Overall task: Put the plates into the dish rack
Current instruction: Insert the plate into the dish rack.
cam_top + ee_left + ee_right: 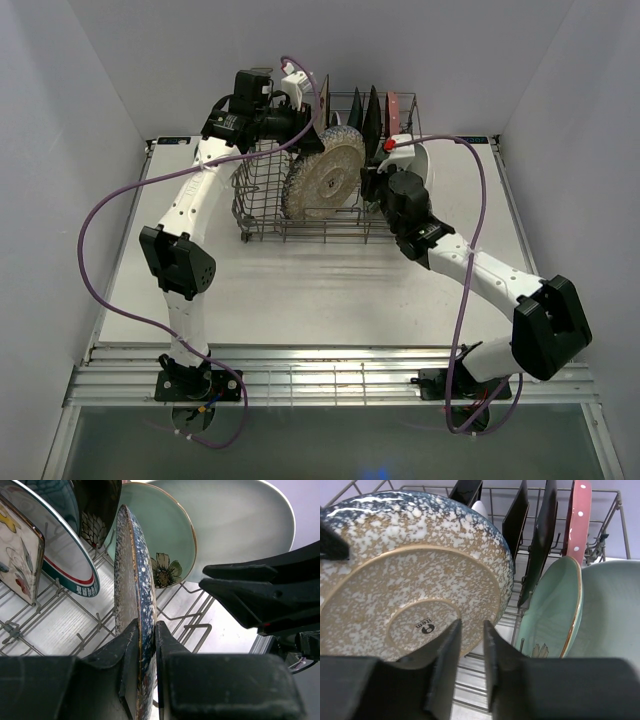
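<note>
The dish rack (300, 237) stands at the back middle of the table. My left gripper (310, 125) reaches over it from the left and is shut on the rim of the speckled grey round plate (325, 175), which stands on edge and tilted in the rack. In the left wrist view that plate (135, 580) runs edge-on between the jaws of the left gripper (146, 625). My right gripper (372, 185) hangs by the plate's underside (410, 580). Its jaws (471, 625) are narrowed to a small gap with nothing between them. A mint plate (552, 610) and a white oval plate (240, 525) stand beside it.
More plates stand upright in the rack: a rimmed white one (65, 555), a cream flowered square (17, 555), dark squares (540, 535) and a pink one (580, 515). A wire basket (255, 185) fills the rack's left end. Purple cables (90, 240) loop beside both arms. White walls enclose the table (300, 290).
</note>
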`<state>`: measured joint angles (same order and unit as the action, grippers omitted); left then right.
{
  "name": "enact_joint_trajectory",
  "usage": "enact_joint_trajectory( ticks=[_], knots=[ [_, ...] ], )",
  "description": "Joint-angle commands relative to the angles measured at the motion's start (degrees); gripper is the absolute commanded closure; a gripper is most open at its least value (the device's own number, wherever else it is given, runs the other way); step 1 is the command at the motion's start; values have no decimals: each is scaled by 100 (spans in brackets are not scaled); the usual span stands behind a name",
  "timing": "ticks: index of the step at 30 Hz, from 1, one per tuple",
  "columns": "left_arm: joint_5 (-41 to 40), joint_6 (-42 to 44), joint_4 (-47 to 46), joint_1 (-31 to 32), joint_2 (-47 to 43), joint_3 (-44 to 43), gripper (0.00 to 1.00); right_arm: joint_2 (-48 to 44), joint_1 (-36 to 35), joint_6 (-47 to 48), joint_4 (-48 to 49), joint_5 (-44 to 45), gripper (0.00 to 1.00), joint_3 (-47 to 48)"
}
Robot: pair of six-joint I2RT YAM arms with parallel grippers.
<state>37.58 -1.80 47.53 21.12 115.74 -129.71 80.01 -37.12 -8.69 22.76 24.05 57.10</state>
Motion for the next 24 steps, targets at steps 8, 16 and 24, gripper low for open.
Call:
enact_joint_trajectory(
  ticks=[8, 16, 24],
  knots=[
    [65, -268, -1299, -3, -1115, -546, 100, 620, 311, -89, -246, 47, 92, 802],
    [583, -233, -1351, -3, -1177, -643, 100, 1113, 653, -247, -308, -357, 66, 1075],
    [715, -355, -1501, 6, -1229, -617, 100, 1052, 786, -362, 61, -507, 65, 697]
  ],
)
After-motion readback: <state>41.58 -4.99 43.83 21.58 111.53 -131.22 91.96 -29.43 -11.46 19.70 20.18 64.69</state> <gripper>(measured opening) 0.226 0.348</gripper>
